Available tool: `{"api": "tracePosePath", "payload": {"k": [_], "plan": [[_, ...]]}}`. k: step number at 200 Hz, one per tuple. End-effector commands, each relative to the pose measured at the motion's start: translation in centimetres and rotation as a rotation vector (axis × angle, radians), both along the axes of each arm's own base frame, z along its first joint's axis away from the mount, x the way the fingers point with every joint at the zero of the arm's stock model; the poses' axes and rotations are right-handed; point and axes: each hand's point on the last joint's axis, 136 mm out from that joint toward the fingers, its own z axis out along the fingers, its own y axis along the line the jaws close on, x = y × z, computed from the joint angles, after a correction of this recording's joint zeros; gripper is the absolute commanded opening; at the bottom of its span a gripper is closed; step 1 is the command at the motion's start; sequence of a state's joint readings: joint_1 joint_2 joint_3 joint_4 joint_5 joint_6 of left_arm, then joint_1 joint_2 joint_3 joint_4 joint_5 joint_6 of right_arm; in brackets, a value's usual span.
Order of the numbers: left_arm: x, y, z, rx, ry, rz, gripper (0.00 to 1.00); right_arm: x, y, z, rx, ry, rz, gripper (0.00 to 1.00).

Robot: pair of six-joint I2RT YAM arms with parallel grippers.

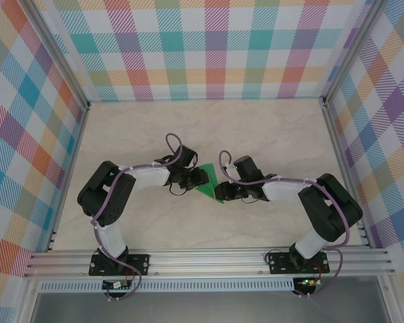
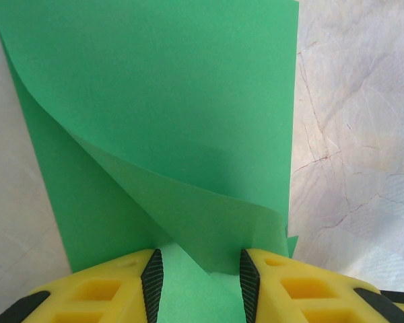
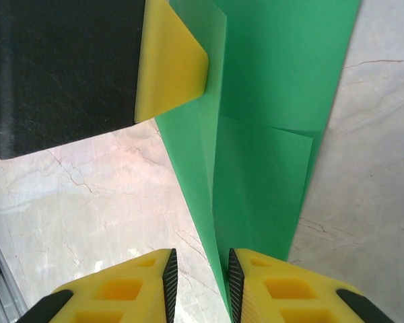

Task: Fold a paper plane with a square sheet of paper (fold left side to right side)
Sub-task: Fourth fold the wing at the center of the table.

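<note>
Fingers [image 2: 153, 282] of the left claw [image 1: 194, 178] stood apart, loose around a curled flap of the green paper [image 1: 209, 183]. It lay on the table [image 1: 269, 134] at that claw's 3 o'clock. At the paper's 4 o'clock, the right claw [image 1: 221, 194] was a little open, paper edge beside one finger [image 3: 233, 286].

The left gripper [image 1: 200, 177] and the right gripper [image 1: 220, 193] are pictured tip to tip, so that each one's way straight ahead is blocked by the other. The narrow gap between them is taken up by the square sheet of paper [image 1: 209, 185], partly lifted in a curl. Bare desk [image 1: 188, 128] is left free on either side of both grippers, out to the plaid walls [image 1: 209, 47].
</note>
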State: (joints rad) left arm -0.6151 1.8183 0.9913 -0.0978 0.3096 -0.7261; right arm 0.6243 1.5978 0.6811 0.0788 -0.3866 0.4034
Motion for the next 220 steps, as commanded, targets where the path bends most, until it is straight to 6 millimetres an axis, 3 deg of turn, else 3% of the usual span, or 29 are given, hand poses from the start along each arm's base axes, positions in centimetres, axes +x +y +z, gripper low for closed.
{"api": "tracePosePath", "payload": {"k": [1,53,143,220], "plan": [[-0.4,-0.3,0.3,0.007,-0.011,-0.008,0.38,0.0,0.4,-0.3,-0.016,0.002,0.022,0.28],[-0.4,-0.2,0.4,0.009,-0.014,-0.007,0.38,0.8,0.4,-0.3,-0.044,-0.018,0.018,0.32],[-0.4,-0.1,0.2,0.018,-0.012,-0.006,0.38,0.5,1.2,-0.4,0.0,0.01,0.044,0.19],[-0.5,0.2,-0.2,0.037,-0.009,-0.004,0.38,-1.0,0.5,-1.5,-0.017,0.016,0.093,0.09]]}}
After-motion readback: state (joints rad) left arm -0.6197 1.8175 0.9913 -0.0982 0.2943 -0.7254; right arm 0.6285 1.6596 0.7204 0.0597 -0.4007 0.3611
